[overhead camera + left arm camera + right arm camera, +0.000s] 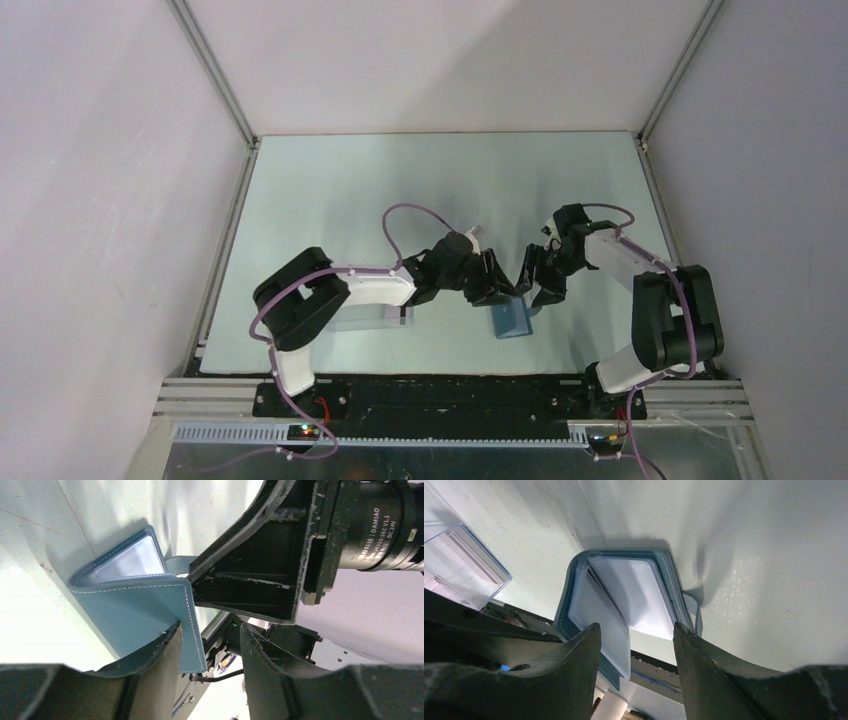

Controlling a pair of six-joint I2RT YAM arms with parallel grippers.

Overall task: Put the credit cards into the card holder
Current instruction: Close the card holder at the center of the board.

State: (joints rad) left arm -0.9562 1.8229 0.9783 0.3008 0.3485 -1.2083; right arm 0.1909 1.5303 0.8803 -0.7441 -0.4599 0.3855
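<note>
The card holder (512, 322) opens toward your right gripper (636, 627), whose parted fingers (569, 670) straddle its sleeves (639, 590); your left gripper (210, 630), also parted, flanks 1 cover (135, 615) unclamped.

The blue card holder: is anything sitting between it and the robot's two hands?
Nothing visible does. The card holder stands open, and the left hand and right hand are both right at it, each open around its cover and clear sleeves.

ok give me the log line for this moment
card holder: spread open | left tool: open, astride one cover | right tool: open, astride inner sleeves
</note>
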